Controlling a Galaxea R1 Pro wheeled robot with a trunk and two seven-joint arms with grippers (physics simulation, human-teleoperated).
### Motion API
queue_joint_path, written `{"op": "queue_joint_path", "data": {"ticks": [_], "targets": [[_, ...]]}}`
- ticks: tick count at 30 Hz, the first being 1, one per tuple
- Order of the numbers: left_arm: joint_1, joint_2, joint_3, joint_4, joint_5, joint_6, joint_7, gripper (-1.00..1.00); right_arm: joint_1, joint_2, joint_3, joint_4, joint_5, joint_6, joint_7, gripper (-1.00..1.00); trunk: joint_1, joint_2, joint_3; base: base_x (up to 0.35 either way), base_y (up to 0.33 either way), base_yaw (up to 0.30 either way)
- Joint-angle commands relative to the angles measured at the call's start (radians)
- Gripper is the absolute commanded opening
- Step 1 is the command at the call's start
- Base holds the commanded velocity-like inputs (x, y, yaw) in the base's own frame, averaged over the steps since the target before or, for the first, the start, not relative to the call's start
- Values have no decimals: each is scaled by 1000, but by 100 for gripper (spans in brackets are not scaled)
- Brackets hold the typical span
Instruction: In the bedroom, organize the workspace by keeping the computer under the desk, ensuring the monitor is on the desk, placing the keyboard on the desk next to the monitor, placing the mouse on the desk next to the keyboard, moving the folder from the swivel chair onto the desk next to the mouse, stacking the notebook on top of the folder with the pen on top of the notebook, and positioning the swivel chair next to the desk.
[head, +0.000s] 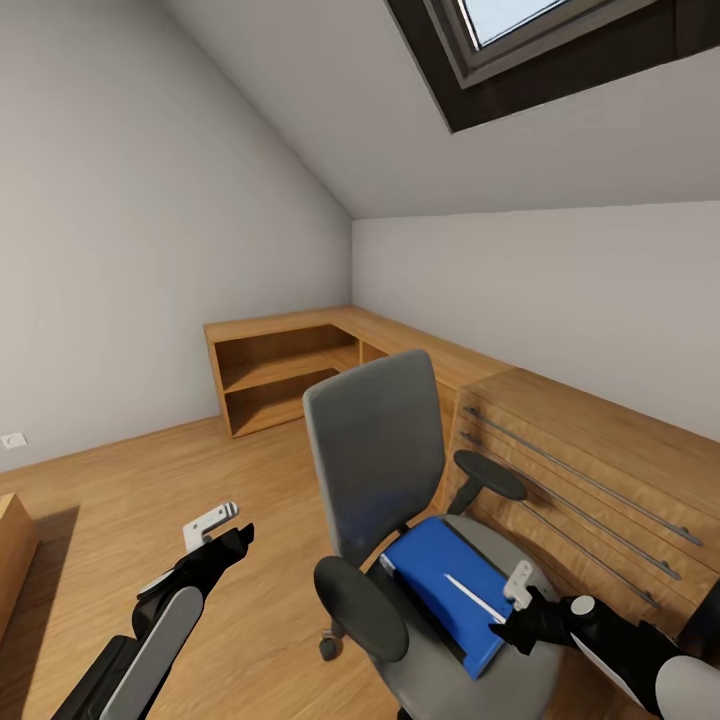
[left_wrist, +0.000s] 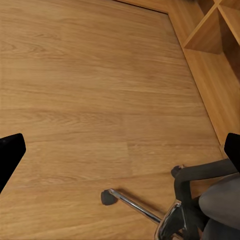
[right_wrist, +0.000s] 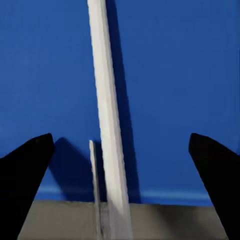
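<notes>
The right gripper (head: 512, 612) hangs just above the near edge of the blue folder (head: 440, 585), which lies on the seat of the chair (head: 375, 450). In the right wrist view its two fingers (right_wrist: 25, 165) stand wide apart with nothing between them but the pen (right_wrist: 107, 120), a thin white stick lying on the blue surface and running straight down the middle of the gap, so the jaws straddle it without touching. Whether the blue surface under the pen is the folder itself or a notebook resting on it cannot be told. The left gripper (head: 225, 535) is held out over bare floor (left_wrist: 90, 90), off to the side of the chair and well apart from the folder; its dark fingertips (left_wrist: 10, 155) show at the far edges of its wrist view, spread wide and empty, with the chair's base and a caster beyond them. As for progress, the folder is not yet off the chair, and the pen sits on it there rather than at the desk, so the stacking is all to come. No monitor, keyboard, mouse or computer is in sight, so those steps cannot be judged. Low wooden shelves (head: 280, 365) and a drawer unit (head: 590, 470) stand beyond and beside the right gripper. The likely step in hand is closing on the pen.
</notes>
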Motion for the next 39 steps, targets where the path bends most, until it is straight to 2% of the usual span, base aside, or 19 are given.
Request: {"op": "queue_joint_path", "data": {"ticks": [1, 18, 31, 39], "targets": [[-1, 1, -2, -1, 7, 1, 9, 100, 2, -1, 10, 32, 2, 3, 0, -100, 0, 0, -1, 0, 0, 0], [-1, 1, -4, -1, 7, 1, 9, 100, 2, 1, 9, 25, 1, 23, -9, -100, 0, 0, -1, 0, 0, 0], [-1, 1, -3, -2, 6, 1, 8, 100, 0, 13, 7, 23, 1, 43, -10, -100, 0, 0, -1, 0, 0, 0], [-1, 1, -4, -1, 6, 1, 8, 100, 0, 13, 5, 23, 0, 41, -10, -100, -30, 56, 24, 0, 0, 0]]}}
